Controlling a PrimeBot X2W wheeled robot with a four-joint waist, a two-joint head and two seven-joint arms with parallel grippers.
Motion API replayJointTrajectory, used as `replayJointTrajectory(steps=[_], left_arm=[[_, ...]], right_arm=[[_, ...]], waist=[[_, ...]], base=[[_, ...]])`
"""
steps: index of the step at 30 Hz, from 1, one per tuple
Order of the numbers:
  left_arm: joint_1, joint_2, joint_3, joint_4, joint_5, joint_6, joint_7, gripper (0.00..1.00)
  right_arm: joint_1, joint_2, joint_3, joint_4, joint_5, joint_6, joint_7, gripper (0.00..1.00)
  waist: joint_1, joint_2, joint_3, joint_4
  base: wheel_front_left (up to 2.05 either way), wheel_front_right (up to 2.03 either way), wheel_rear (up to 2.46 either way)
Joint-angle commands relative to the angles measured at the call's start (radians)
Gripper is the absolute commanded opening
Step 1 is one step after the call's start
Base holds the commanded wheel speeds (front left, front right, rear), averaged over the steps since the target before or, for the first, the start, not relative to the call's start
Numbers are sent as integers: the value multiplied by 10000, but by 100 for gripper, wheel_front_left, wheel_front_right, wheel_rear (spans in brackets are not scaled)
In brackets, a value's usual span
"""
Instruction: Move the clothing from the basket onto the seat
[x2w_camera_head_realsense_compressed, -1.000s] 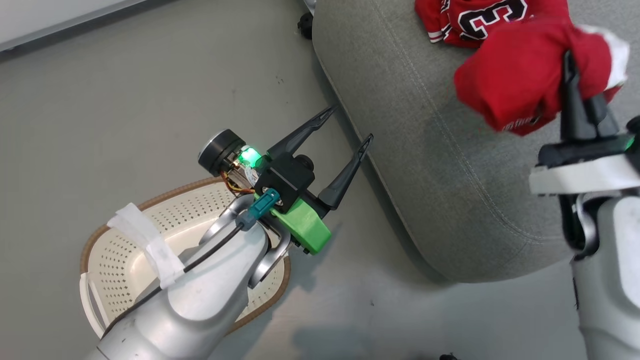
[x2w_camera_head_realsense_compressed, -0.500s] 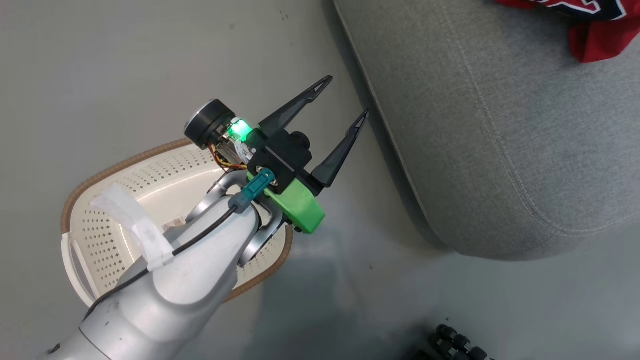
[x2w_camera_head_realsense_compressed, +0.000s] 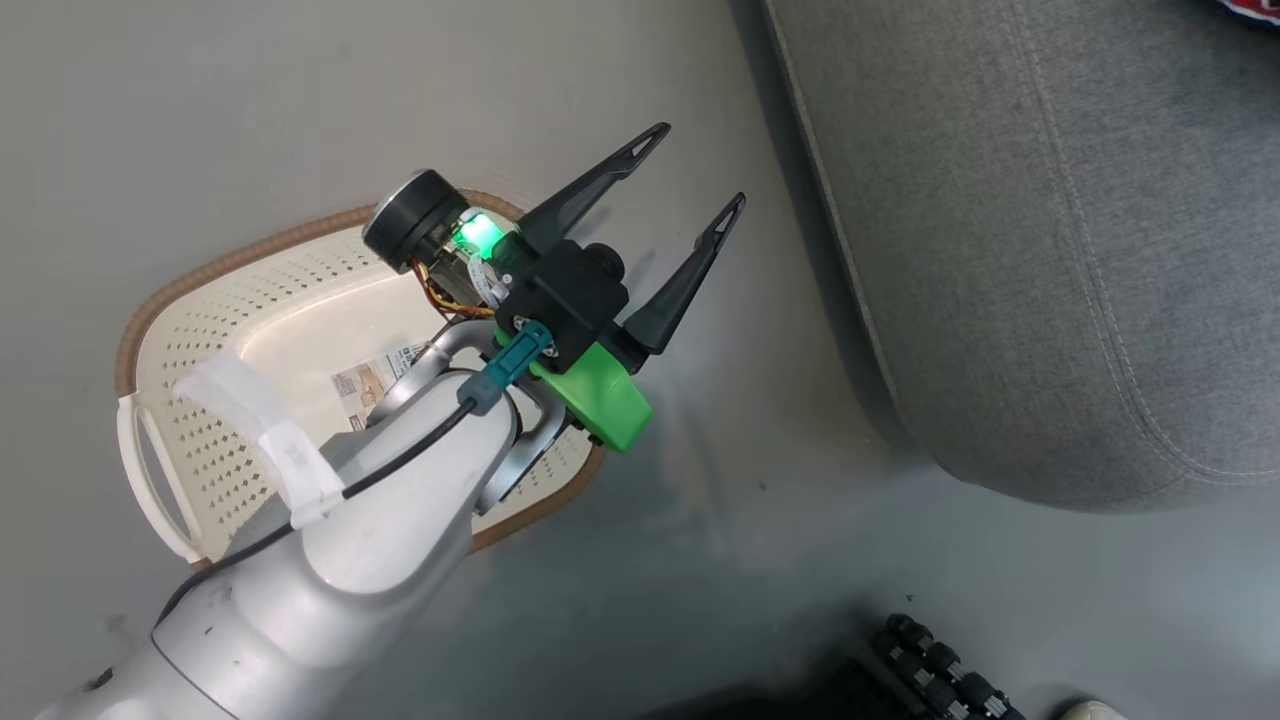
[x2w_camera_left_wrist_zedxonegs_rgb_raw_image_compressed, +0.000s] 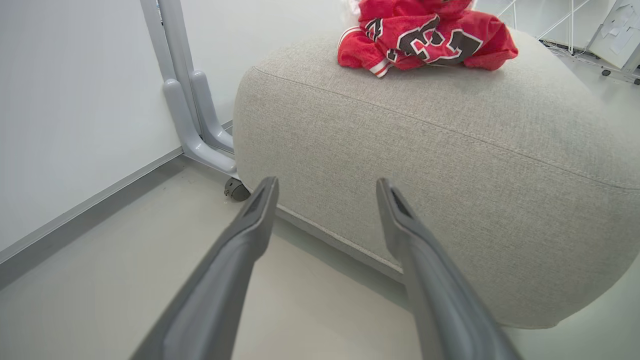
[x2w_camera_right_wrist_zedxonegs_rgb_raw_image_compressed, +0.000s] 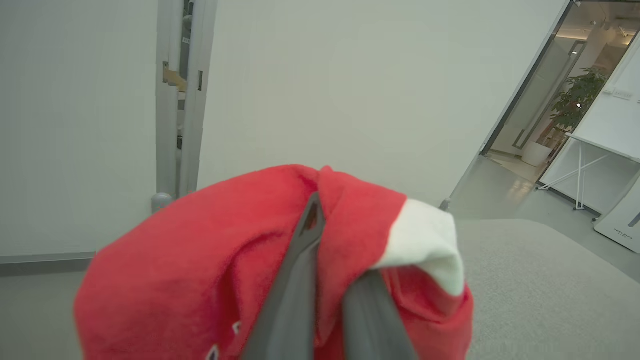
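The cream basket (x2w_camera_head_realsense_compressed: 200, 330) with a brown rim stands on the floor at the left, a label (x2w_camera_head_realsense_compressed: 365, 380) on its bottom. My forearm hides part of it. My left gripper (x2w_camera_head_realsense_compressed: 698, 165) hangs open and holds nothing, above the floor between basket and seat (x2w_camera_head_realsense_compressed: 1050, 250). Its fingers (x2w_camera_left_wrist_zedxonegs_rgb_raw_image_compressed: 326, 182) point at the grey seat's side (x2w_camera_left_wrist_zedxonegs_rgb_raw_image_compressed: 450, 150). A red jersey (x2w_camera_left_wrist_zedxonegs_rgb_raw_image_compressed: 425, 42) with black-and-white numbers lies crumpled on the seat's far top. My right gripper (x2w_camera_right_wrist_zedxonegs_rgb_raw_image_compressed: 330, 240) is shut on a red garment (x2w_camera_right_wrist_zedxonegs_rgb_raw_image_compressed: 200, 260) with a white patch, held above the seat (x2w_camera_right_wrist_zedxonegs_rgb_raw_image_compressed: 540, 280).
A grey post on a caster (x2w_camera_left_wrist_zedxonegs_rgb_raw_image_compressed: 200, 125) stands against the white wall beside the seat's far corner. A black ribbed part (x2w_camera_head_realsense_compressed: 940, 670) lies at the head view's bottom edge. Bare grey floor runs between basket and seat. A doorway (x2w_camera_right_wrist_zedxonegs_rgb_raw_image_compressed: 550, 110) opens at the right.
The head camera has turned: the seat slid to the right and more of the basket came into the picture. The right gripper with its red garment passed out of that picture. My left gripper stays open.
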Motion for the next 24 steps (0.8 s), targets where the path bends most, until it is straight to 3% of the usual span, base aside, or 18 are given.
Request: replayJointTrajectory(steps=[1, 12, 14, 15, 24], left_arm=[[-165, 4, 10, 26, -7, 53, -75, 100], [-256, 79, 70, 148, -130, 122, -216, 100], [-175, 98, 82, 177, -150, 151, -250, 100], [-118, 104, 95, 205, -164, 175, -261, 100], [412, 102, 328, 407, -440, 340, -480, 100]], right_arm=[[252, 28, -27, 264, -90, -11, -26, 0], [715, 221, -64, 1874, -354, -12, -26, 2], [794, 262, -105, 1737, -347, -12, -26, 82], [876, 306, -114, 1659, -346, -12, -26, 100], [2276, 571, -42, 581, -272, -12, -26, 100]], waist=[[-2, 74, 137, 141], [-2, 74, 84, 223], [-2, 74, -23, 201], [-2, 74, -109, 186], [-2, 74, -1230, 32]], base=[[0, 0, 0], [0, 0, 0], [0, 0, 0], [0, 0, 0], [0, 0, 0]])
